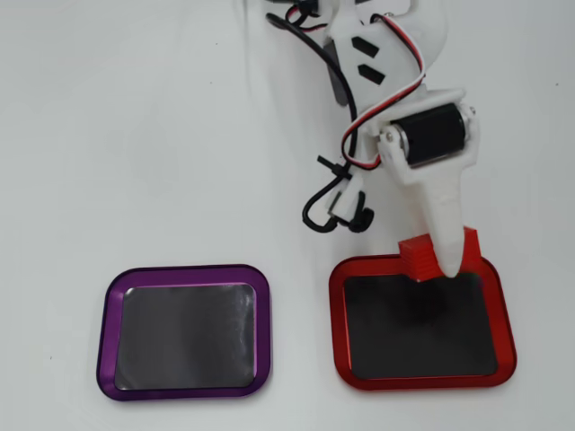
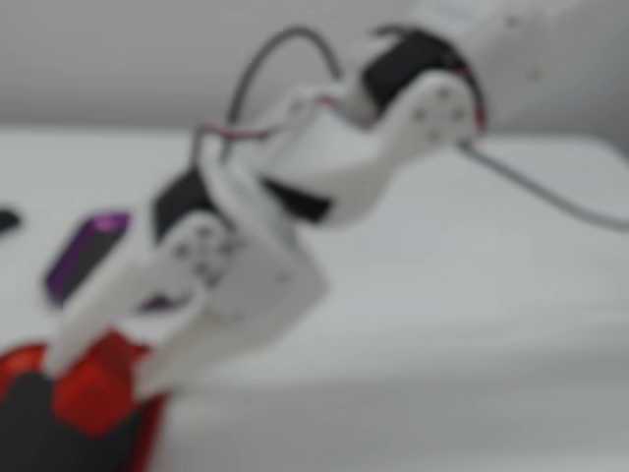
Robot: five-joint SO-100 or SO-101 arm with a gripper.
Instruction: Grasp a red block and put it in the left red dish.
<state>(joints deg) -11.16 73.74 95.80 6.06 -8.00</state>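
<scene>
My gripper point(image 1: 446, 265) is shut on the red block point(image 1: 416, 256), a small bright red brick that shows on both sides of the white upper finger point(image 1: 440, 224). It holds the block at the far rim of the red dish point(image 1: 422, 382), which lies on the right in the overhead view. The dish's dark inside is bare. In the blurred fixed view the red block point(image 2: 90, 391) sits between two white fingers point(image 2: 93, 315), over the red dish point(image 2: 15, 366) at the bottom left. My gripper point(image 2: 98, 382) reaches down to it from the right.
A same-shaped purple-rimmed tray point(image 1: 184, 392) lies on the left in the overhead view, with nothing in it; it also shows in the fixed view point(image 2: 84, 254). The arm's black and red cables point(image 1: 337, 193) hang over the white table between the trays and the arm's base.
</scene>
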